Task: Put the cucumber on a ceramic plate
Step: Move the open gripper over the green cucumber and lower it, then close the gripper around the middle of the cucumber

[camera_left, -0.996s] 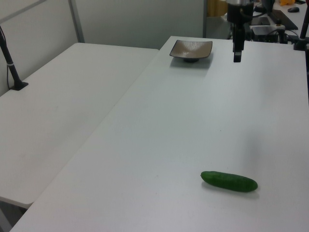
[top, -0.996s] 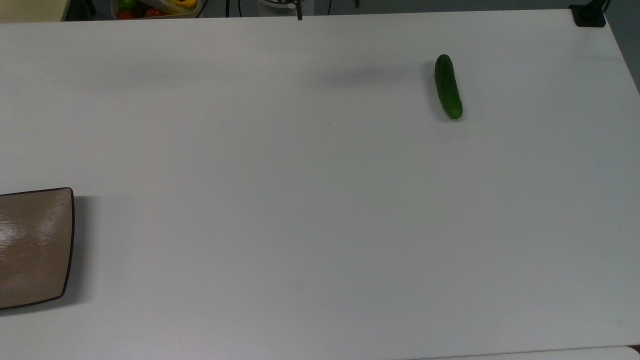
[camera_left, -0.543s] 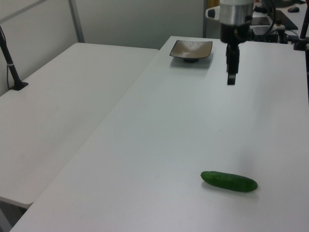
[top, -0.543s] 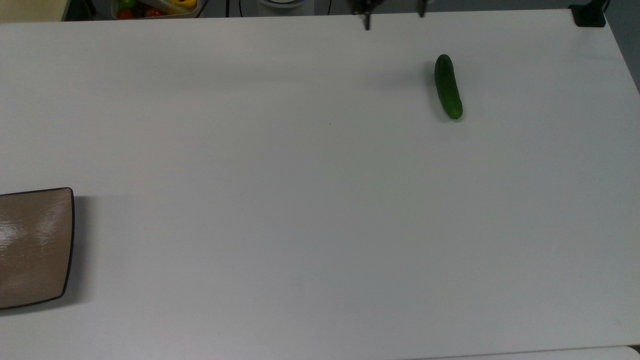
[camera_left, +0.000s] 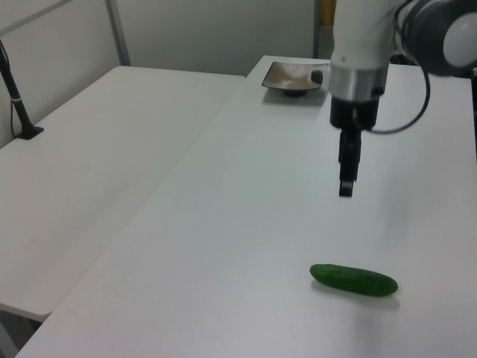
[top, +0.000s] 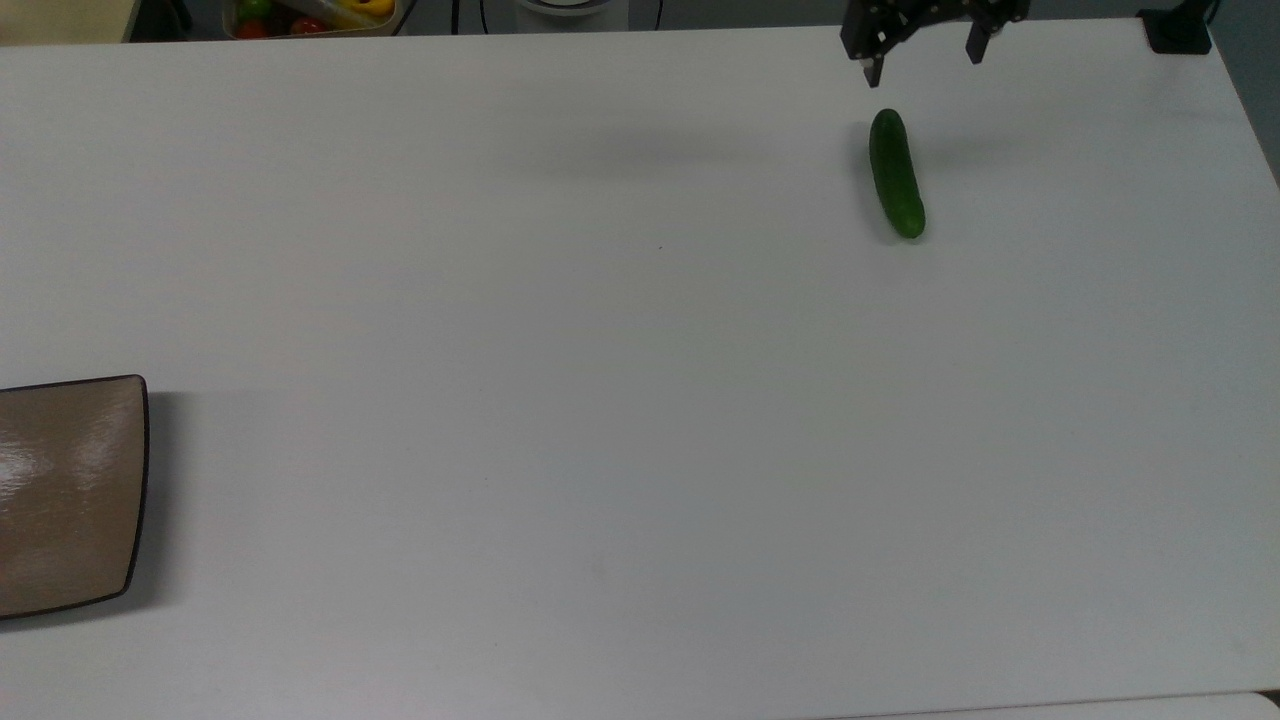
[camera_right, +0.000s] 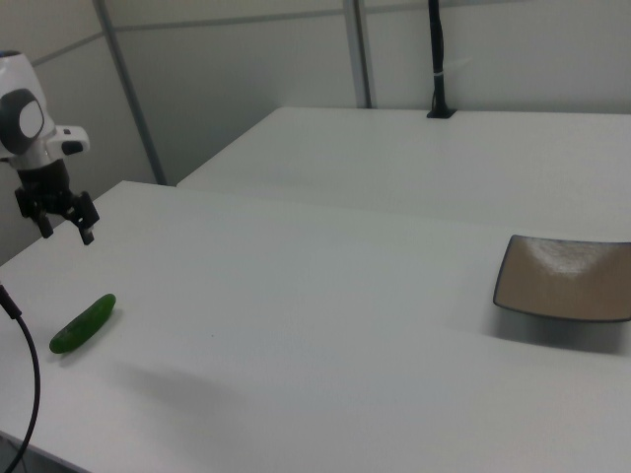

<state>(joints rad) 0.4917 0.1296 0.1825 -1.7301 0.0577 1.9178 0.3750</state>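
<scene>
Jaws spread wide and empty, the gripper [top: 922, 52] hangs above the cucumber [top: 896, 173] lying on the table [top: 600, 350], far from the ceramic plate [top: 65, 490]; nothing is grasped yet, so pickup, carry and placing all remain.

Bare table [top: 560, 350] stretches between the cucumber [top: 896, 174] and the ceramic plate [top: 65, 495]; nothing stands in the way. The spread fingers [top: 874, 70] hang above the cucumber with open air below them.

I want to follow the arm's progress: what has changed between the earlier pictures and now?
The gripper moved along the table's far edge toward the top view's right, arriving above the cucumber with jaws open. In the left view it travelled from near the ceramic plate toward the cucumber. Nothing was taken hold of or let go. Cucumber and plate stayed where they were.
</scene>
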